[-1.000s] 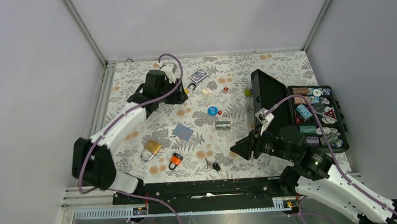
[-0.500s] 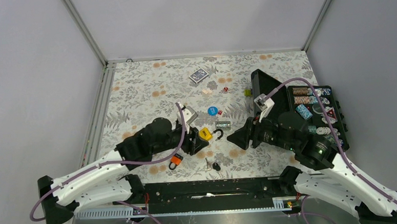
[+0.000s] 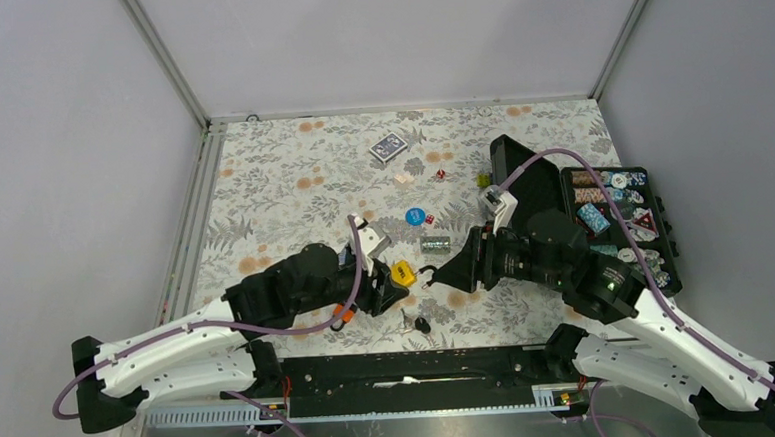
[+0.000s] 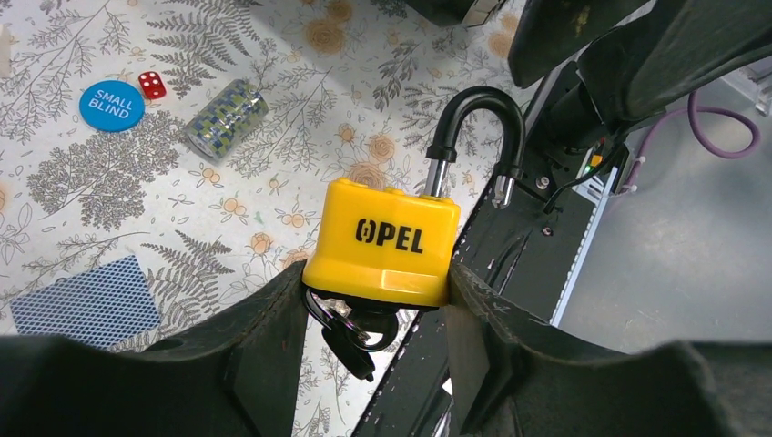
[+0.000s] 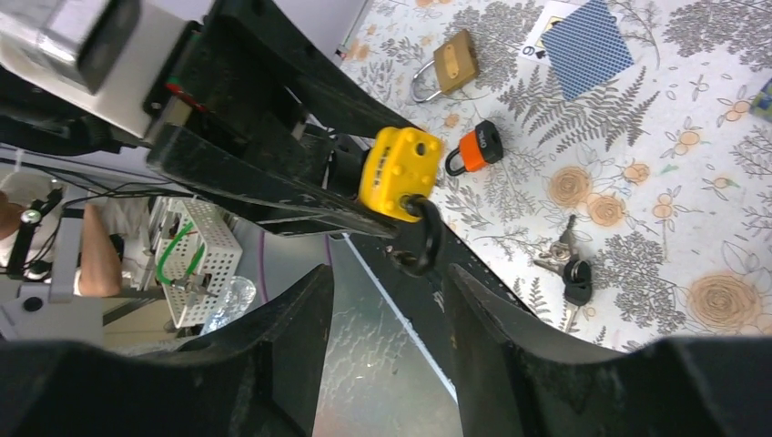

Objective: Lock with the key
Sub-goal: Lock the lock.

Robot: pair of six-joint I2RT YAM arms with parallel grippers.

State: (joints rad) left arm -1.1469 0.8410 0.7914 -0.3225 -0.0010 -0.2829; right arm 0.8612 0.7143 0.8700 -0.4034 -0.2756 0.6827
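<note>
Top view: yellow plastic-jacketed padlock marked OPEL is off the floral-patterned desk, near its 6 o'clock edge. It is clamped across its flat flanks by the left gripper, whose fingers are closed onto the body. The black curved shackle is open. Left wrist view: one leg is seated in the body and the free end hangs clear at about 1 o'clock. A ring with a dark-headed key hangs at 6 o'clock under the body; I cannot tell whether it sits in the keyway. The right gripper comes in from 3 o'clock with its fingers spread and holding nothing, the shackle just beyond the tips. A second loose key bunch lies on the desk at 6 o'clock from the lock. Handling estimate: the lock is dense and fully rigid, its smooth jacket likely slippery, so the grip belongs on the broad flanks. The shackle is stiff and should take a push on its crown. The key is thin and best pinched by its head.
</note>
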